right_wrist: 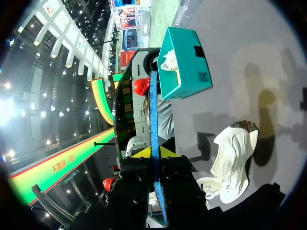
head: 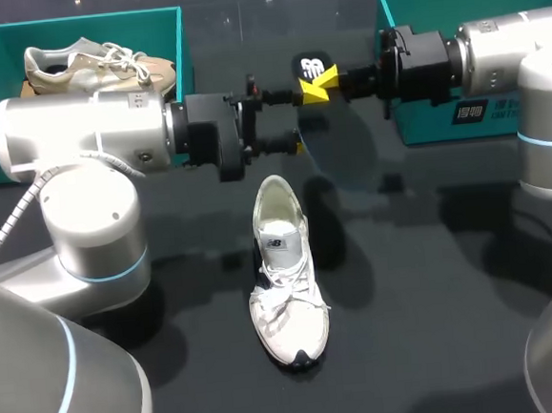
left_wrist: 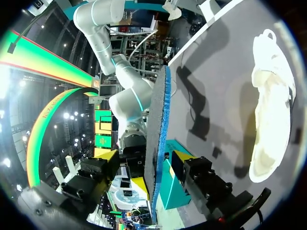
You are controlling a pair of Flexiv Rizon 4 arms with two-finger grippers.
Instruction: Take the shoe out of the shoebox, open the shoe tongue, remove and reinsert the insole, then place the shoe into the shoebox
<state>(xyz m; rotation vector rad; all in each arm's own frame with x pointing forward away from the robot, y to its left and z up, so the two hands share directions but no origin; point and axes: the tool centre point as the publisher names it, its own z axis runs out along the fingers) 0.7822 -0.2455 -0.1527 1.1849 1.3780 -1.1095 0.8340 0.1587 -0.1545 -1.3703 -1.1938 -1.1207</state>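
A white sneaker (head: 284, 282) lies on the dark table, toe toward me, its opening empty; it also shows in the wrist views (left_wrist: 271, 110) (right_wrist: 235, 153). Its insole (head: 313, 67), black on top and blue underneath, hangs in the air above the table's far middle. My right gripper (head: 322, 86) is shut on it, and the insole (right_wrist: 153, 110) stands edge-on between that gripper's (right_wrist: 152, 153) fingers. My left gripper (head: 288, 121) faces it from the left. In the left wrist view the insole (left_wrist: 156, 134) runs between that gripper's (left_wrist: 144, 158) fingers with gaps on both sides, so it is open.
A teal shoebox (head: 171, 28) at the far left holds a beige sneaker (head: 98, 67). A second teal shoebox (head: 442, 126) stands at the far right, behind my right arm. The white sneaker lies below and nearer than both grippers.
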